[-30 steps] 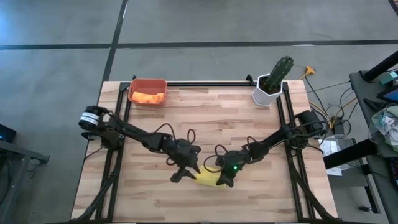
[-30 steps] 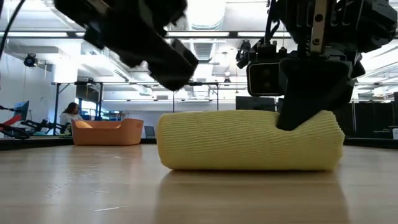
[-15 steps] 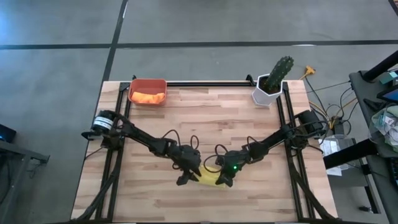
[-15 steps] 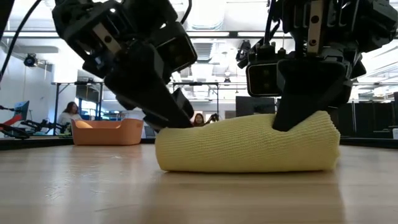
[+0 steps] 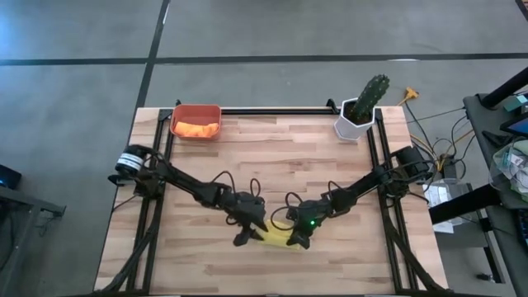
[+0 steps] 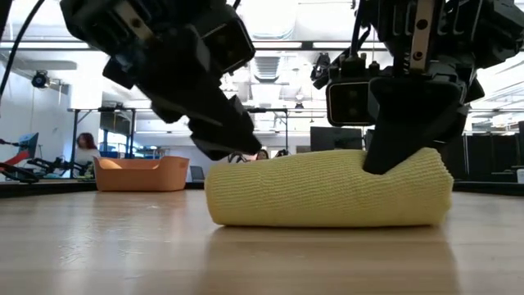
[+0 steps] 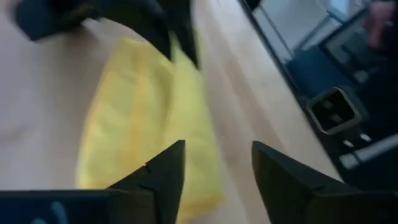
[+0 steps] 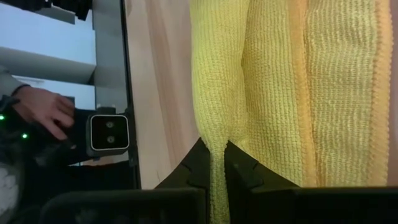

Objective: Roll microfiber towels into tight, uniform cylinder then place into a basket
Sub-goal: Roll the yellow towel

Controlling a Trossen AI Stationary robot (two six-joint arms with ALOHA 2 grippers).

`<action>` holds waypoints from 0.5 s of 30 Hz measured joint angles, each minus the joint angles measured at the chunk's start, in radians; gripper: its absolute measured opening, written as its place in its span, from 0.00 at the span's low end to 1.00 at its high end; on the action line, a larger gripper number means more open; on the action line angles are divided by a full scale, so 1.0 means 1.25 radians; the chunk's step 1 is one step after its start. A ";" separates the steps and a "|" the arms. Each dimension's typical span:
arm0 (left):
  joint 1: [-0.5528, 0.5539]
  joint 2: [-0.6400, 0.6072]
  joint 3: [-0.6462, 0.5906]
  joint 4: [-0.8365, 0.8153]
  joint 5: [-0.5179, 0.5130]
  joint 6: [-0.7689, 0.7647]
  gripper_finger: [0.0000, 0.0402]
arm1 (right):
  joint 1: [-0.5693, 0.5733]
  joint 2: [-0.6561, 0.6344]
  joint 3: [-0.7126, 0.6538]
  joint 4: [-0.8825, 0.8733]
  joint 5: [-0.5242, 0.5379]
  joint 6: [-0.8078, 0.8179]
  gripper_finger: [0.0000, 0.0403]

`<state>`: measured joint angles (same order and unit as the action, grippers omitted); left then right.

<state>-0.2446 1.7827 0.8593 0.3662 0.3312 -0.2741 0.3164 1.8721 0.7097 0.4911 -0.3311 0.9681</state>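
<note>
At table's front centre: left gripper (image 6: 233,147) jaws parted, empty, at left end of rolled yellow towel (image 6: 327,188); right gripper (image 6: 407,135) pinched tight on towel fold; basket (image 5: 195,120) far-left corner, contents indistinct; no legible writing.

Pinched between the two dark fingers (image 8: 247,171) of the right gripper (image 8: 214,167): a thin fold of yellow microfiber towel (image 8: 273,81), jaws closed tight on the cloth. Rolled and ribbed in texture, lying on the pale wooden table (image 8: 163,81), with an orange-tinged hem (image 8: 373,93) along one side. Beyond the table edge, a black frame rail (image 8: 109,56), a small dark box with two round lenses (image 8: 109,132), and a person's hand (image 8: 42,112) resting near it.
</note>
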 joint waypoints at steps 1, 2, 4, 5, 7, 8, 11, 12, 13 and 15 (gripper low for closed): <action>-0.001 0.003 0.000 -0.001 0.013 0.000 0.44 | 0.000 0.000 0.000 0.000 -0.001 -0.001 0.03; -0.001 0.004 0.000 -0.005 0.023 -0.003 0.47 | 0.000 0.000 0.000 0.000 -0.001 -0.003 0.03; -0.002 0.005 -0.001 -0.015 0.026 -0.007 0.53 | 0.000 0.000 0.000 -0.001 -0.001 -0.005 0.03; -0.003 0.006 0.000 -0.014 0.022 -0.006 0.56 | 0.000 0.000 0.000 -0.001 -0.001 -0.005 0.03; -0.005 0.010 0.002 -0.012 -0.007 -0.006 0.60 | 0.000 0.000 0.000 -0.001 -0.001 -0.006 0.03; -0.005 0.012 0.002 -0.014 -0.023 -0.006 0.61 | 0.000 0.000 0.000 -0.001 -0.001 -0.006 0.03; -0.006 0.028 0.002 -0.013 -0.043 -0.003 0.64 | 0.000 0.000 0.000 -0.001 -0.001 -0.006 0.03; -0.007 0.033 0.002 -0.014 -0.042 -0.005 0.64 | 0.000 0.000 0.000 -0.001 -0.001 -0.006 0.03; -0.009 0.040 0.002 -0.013 -0.041 -0.005 0.64 | 0.000 0.000 0.000 -0.001 -0.001 -0.006 0.03; -0.018 0.047 0.002 -0.009 -0.039 -0.006 0.64 | 0.000 0.000 0.000 -0.002 -0.001 -0.007 0.03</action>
<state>-0.2674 1.8411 0.8619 0.3548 0.2819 -0.2819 0.3164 1.8721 0.7094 0.4885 -0.3317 0.9589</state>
